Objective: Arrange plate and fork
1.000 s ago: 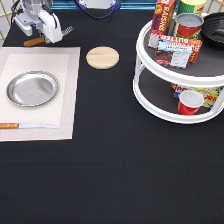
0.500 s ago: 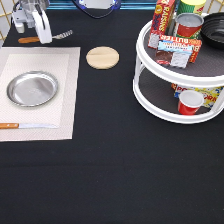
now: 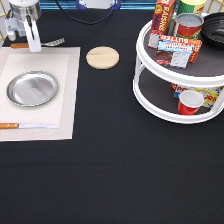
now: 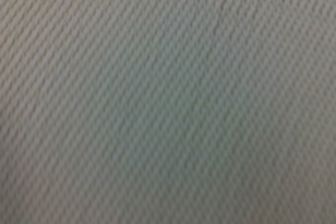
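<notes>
Two views to cover. In the exterior view we see the gripper point(image 3: 31, 44) at the top left, holding the fork point(image 3: 39, 44) just off the placemat's point(image 3: 67, 90) top edge. Its fingers are pinching. Fork's long axis runs left-right, handle left, tines right. The plate point(image 3: 32, 88) sits centred on the placemat, knife point(image 3: 25, 125) along its bottom edge. We judge a good grab means straddling the thin handle squarely, mid-length. In the wrist view we get only woven placemat texture point(image 4: 168, 112).
</notes>
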Motion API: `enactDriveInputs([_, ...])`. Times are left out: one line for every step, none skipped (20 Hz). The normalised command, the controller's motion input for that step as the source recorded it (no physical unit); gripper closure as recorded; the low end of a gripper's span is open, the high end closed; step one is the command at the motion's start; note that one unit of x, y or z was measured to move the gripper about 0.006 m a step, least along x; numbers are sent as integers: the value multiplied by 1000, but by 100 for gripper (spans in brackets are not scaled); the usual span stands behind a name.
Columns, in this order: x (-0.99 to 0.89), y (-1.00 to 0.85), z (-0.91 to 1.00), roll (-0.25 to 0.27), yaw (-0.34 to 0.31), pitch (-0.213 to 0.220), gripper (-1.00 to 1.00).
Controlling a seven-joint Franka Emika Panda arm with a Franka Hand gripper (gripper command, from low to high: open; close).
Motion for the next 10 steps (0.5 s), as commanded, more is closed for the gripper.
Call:
enactDriveInputs([583, -54, -74, 58, -167, 11, 100])
enactDriveInputs([509, -51, -94, 64, -162, 11, 100])
enactDriveInputs([409, -57, -134, 84, -152, 14, 100])
enactDriveInputs([357, -63, -183, 79, -161, 0, 100])
enactDriveInputs([309, -57, -189, 81, -169, 0, 100])
enactDriveInputs([194, -66, -249, 90, -186, 0, 100])
enactDriveInputs([0, -31, -377, 84, -220, 0, 100])
enactDriveInputs([-46, 0, -483, 62, -245, 0, 100])
enactDriveInputs([-177, 6, -417, 57, -248, 0, 100])
enactDriveInputs([-300, 66, -320, 55, -201, 0, 100])
